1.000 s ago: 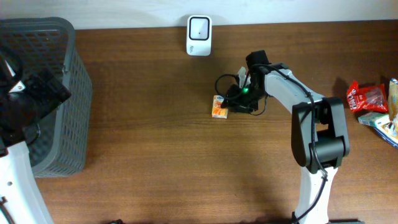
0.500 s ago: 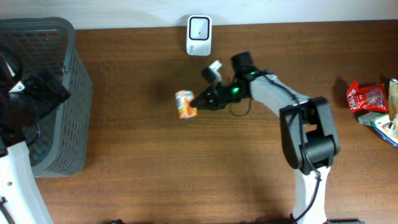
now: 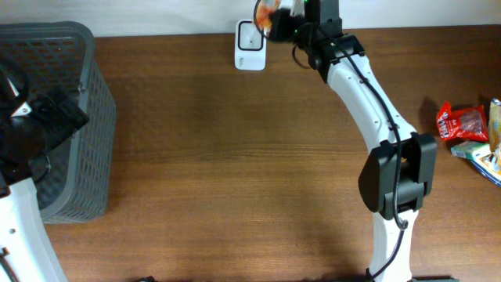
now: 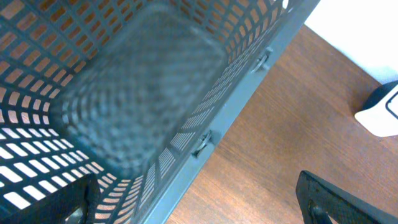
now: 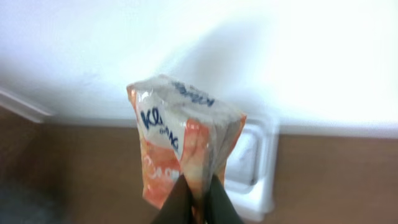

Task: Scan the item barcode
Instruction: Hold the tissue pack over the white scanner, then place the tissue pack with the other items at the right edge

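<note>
Dark brown wooden table (image 3: 203,157) runs up to a white wall, and the right pincer (image 3: 280,17) reaches to that far edge. Its two black fingers (image 5: 177,202) are clenched on the lower edge of an orange-and-white crinkled plastic packet (image 5: 180,146), which stands up above the fingertips, clear of the table, with blue lettering on its white upper face. No barcode can be made out on the side that shows. Just beyond the right pincer and partly hidden behind the packet sits a white rounded plastic scanner (image 5: 255,165), set against the wall; seen from overhead, the packet (image 3: 266,14) hangs close above the scanner's top edge (image 3: 250,45). Whether the two touch cannot be told. Well away from this pincer, back along its arm at the table's edge, lies a red foil snack bag (image 3: 462,124).

The left pincer (image 4: 199,208) is released, its fingers spread wide to either side of the view, over the rim of a grey plastic mesh basket (image 4: 137,93), far from the packet.
</note>
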You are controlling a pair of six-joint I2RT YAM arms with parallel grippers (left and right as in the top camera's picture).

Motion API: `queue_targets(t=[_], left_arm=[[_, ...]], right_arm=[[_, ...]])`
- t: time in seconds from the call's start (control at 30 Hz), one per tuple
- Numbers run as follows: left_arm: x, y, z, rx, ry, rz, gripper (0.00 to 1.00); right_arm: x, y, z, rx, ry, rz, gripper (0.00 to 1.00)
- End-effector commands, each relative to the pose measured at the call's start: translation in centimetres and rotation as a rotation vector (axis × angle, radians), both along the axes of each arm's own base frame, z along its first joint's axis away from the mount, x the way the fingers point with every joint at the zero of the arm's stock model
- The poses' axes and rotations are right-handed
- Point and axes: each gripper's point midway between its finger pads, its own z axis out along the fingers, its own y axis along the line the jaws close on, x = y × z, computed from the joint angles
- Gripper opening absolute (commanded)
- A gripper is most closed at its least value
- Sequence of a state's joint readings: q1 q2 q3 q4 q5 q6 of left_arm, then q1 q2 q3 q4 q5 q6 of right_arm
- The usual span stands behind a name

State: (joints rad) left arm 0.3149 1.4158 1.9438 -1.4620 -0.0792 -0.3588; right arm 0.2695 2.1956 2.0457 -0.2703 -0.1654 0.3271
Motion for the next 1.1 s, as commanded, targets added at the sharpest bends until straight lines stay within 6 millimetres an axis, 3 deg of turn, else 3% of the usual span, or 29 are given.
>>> queue_targets(t=[0.0,0.1,0.2,0.23,0.33,0.37,0.4,0.43,0.47,0.5,0.53,0.57,0.63,0.67,0.7,0.73,0.77,0.87,0.93,1.07], left_arm=[[-0.1,0.3,0.3,0.016,-0.004,-0.001,0.99],[-0.1,0.3,0.3,0.016,-0.004,-0.001,0.99],[-0.1,0.3,0.3,0.016,-0.004,-0.001,0.99],[-0.1,0.3,0.3,0.016,-0.004,-0.001,0.99],[-0.1,0.3,0.3,0.016,-0.004,-0.001,0.99],[-0.1,0.3,0.3,0.016,-0.004,-0.001,0.99],[-0.1,0.3,0.3,0.016,-0.004,-0.001,0.99],[-0.1,0.3,0.3,0.016,-0.004,-0.001,0.99],[-0.1,0.3,0.3,0.016,-0.004,-0.001,0.99],[-0.1,0.3,0.3,0.016,-0.004,-0.001,0.99],[-0.1,0.3,0.3,0.016,-0.004,-0.001,0.99],[-0.1,0.3,0.3,0.016,-0.004,-0.001,0.99],[-0.1,0.3,0.3,0.016,-0.004,-0.001,0.99],[-0.1,0.3,0.3,0.016,-0.004,-0.001,0.99],[-0.1,0.3,0.3,0.016,-0.004,-0.001,0.99],[-0.1,0.3,0.3,0.015,-0.004,-0.001,0.99],[-0.1,0.3,0.3,0.016,-0.004,-0.001,0.99],[-0.1,0.3,0.3,0.016,-0.004,-0.001,0.99],[-0.1,0.3,0.3,0.016,-0.004,-0.001,0.99],[-0.1,0.3,0.3,0.016,-0.004,-0.001,0.99]], right_arm=[[2.7,-3.1,-1.8,-0.380,-0.142,-0.161,0.04],[4.5,-0.3,-4.9,-0.523,-0.259,-0.036,0.04],[3.7,3.5,-9.4,-0.928,-0.341,0.212,0.04],[3.4,4.2,-9.5,-0.938,-0.349,0.230,0.04],[3.0,4.4,-10.0,-0.944,-0.324,0.235,0.04],[3.4,3.0,-9.7,-0.879,-0.270,0.102,0.04],[3.9,0.4,-8.2,-0.706,-0.206,-0.109,0.04],[4.0,-0.6,-6.9,-0.575,-0.180,-0.162,0.04],[4.1,-2.1,-4.1,-0.439,-0.182,-0.172,0.04],[4.1,-5.5,-1.0,-0.355,-0.180,-0.256,0.04],[3.7,-8.6,0.7,-0.311,-0.155,-0.320,0.04],[2.5,-13.5,2.1,-0.247,-0.086,-0.419,0.04],[-1.3,-23.1,1.3,-0.207,0.120,-0.597,0.04],[-4.2,-28.2,-0.6,-0.234,0.256,-0.672,0.04],[-6.6,-31.7,-2.4,-0.251,0.369,-0.724,0.04],[-10.3,-36.2,-4.7,-0.260,0.521,-0.796,0.04],[-13.2,-39.8,-6.0,-0.252,0.619,-0.860,0.04],[-19.0,-48.0,-6.8,-0.197,0.717,-1.029,0.04],[-21.8,-50.6,-7.2,-0.173,0.765,-1.089,0.04],[-22.8,-50.6,-8.9,-0.166,0.815,-1.092,0.04]])
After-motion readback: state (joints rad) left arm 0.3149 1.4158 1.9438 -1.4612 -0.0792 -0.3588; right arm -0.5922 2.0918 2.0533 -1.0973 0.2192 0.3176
